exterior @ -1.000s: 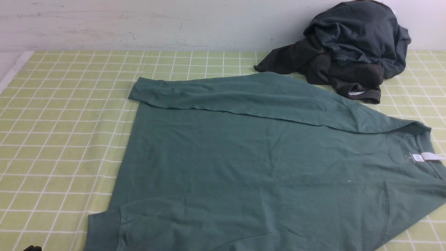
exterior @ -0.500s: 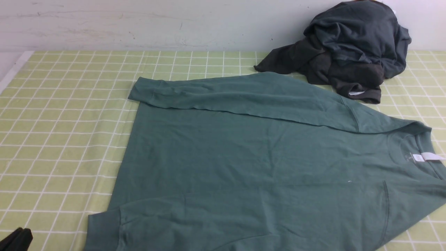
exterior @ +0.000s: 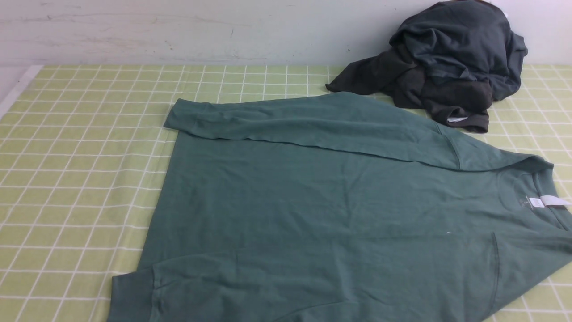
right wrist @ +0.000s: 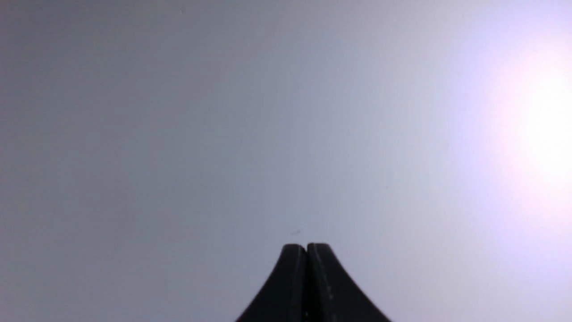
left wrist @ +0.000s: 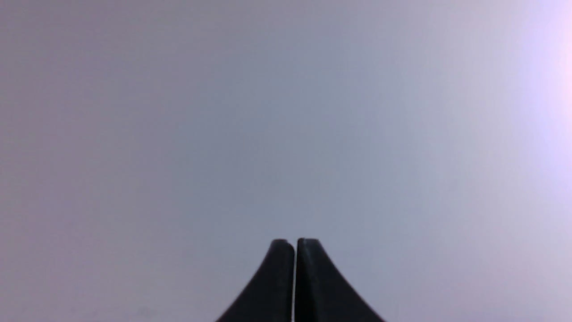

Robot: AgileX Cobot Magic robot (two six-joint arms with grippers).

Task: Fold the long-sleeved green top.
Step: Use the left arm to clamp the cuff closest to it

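The green long-sleeved top [exterior: 321, 214] lies flat on the checked tablecloth in the front view, its neck with a white label [exterior: 547, 201] to the right and its hem to the left. One sleeve [exterior: 286, 123] is folded across the far edge of the body, and the other sleeve [exterior: 214, 290] lies along the near edge with its cuff at the lower left. Neither arm shows in the front view. My left gripper [left wrist: 295, 241] is shut with nothing in it, facing a blank pale surface. My right gripper [right wrist: 307, 246] is likewise shut and holds nothing.
A heap of dark charcoal-grey garments [exterior: 447, 62] sits at the back right, against the pale wall [exterior: 178, 31] and just beyond the top's far shoulder. The yellow-green checked tablecloth [exterior: 80, 170] lies bare to the left of the top.
A dark part of the left arm that showed at the front view's bottom left corner has gone out of view. The top has not moved.
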